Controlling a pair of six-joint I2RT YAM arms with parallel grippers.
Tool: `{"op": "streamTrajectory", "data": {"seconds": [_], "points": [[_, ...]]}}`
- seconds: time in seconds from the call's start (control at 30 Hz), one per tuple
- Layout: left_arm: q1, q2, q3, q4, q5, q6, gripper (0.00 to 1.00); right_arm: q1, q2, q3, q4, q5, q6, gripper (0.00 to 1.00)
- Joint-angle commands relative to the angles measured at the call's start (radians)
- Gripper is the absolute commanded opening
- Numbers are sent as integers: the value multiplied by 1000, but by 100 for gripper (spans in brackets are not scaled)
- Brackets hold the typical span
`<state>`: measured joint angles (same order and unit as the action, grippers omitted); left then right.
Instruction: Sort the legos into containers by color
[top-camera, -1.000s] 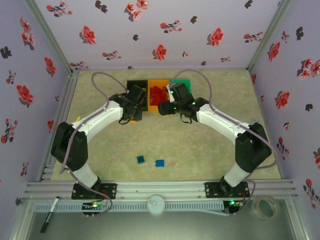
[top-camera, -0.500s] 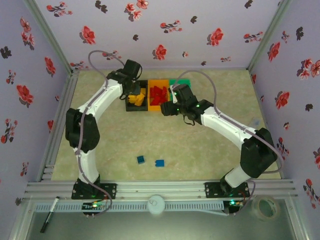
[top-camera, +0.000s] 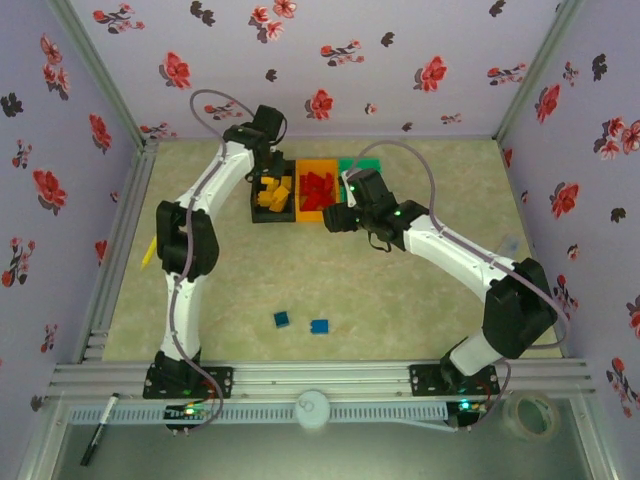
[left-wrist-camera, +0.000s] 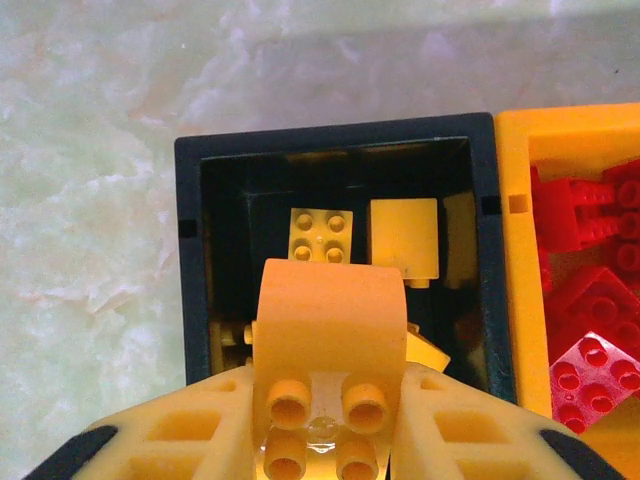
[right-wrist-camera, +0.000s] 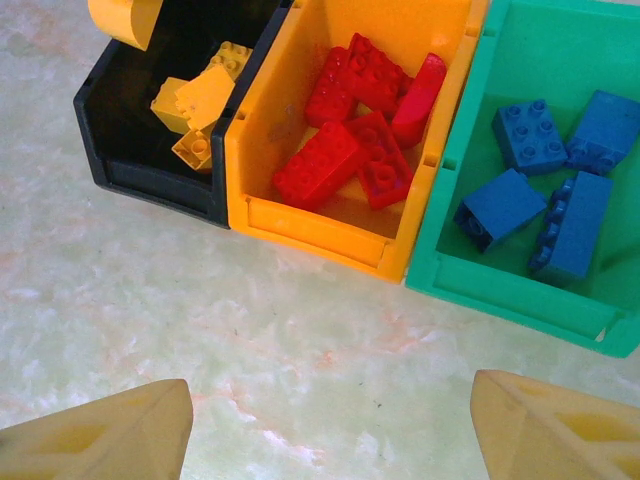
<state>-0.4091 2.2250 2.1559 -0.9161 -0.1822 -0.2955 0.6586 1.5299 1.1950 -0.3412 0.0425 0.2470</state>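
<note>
The three joined containers stand at the back of the table: black bin (top-camera: 256, 214), orange bin (top-camera: 318, 164) and green bin (top-camera: 364, 160). My left gripper (left-wrist-camera: 325, 395) hangs over the black bin (left-wrist-camera: 190, 250), shut on a yellow-orange lego (left-wrist-camera: 328, 320). More yellow legos (left-wrist-camera: 322, 236) lie below it. My right gripper (right-wrist-camera: 330, 420) is open over bare table in front of the bins. Red legos (right-wrist-camera: 350, 150) fill the orange bin (right-wrist-camera: 310, 225). Blue legos (right-wrist-camera: 560, 220) lie in the green bin (right-wrist-camera: 520, 300). Two blue legos (top-camera: 282, 319) (top-camera: 319, 326) lie on the near table.
Flowered walls close in the table on three sides. A yellow strip (top-camera: 150, 250) lies by the left wall. A pen (top-camera: 100, 428) and a tape roll (top-camera: 530, 415) rest below the front rail.
My left arm has stretched back and now reaches over the black bin from behind, still gripping the yellow-orange lego. My right gripper drew back a little from the bins, then held still.
</note>
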Motion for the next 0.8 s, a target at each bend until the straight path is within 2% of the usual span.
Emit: {"op": "streamTrajectory", "data": {"seconds": [0.0, 0.07, 0.17, 0.3, 0.4, 0.57, 0.77], "points": [[20, 21, 41, -55, 12, 24, 32, -9, -25, -10, -16, 22, 3, 74], [25, 25, 41, -52, 18, 28, 33, -10, -21, -9, -16, 19, 2, 74], [27, 30, 38, -33, 50, 52, 53, -10, -18, -9, -14, 21, 3, 74], [27, 34, 47, -42, 55, 65, 60, -9, -20, -19, -14, 24, 4, 74], [25, -1, 20, -36, 56, 57, 61, -4, -24, -34, -17, 9, 3, 74], [12, -140, -123, 34, 61, 37, 61, 34, -39, -62, -44, 8, -10, 74], [-3, -332, -342, 103, 59, -1, 61, 169, -42, -111, -59, 86, 117, 74]]}}
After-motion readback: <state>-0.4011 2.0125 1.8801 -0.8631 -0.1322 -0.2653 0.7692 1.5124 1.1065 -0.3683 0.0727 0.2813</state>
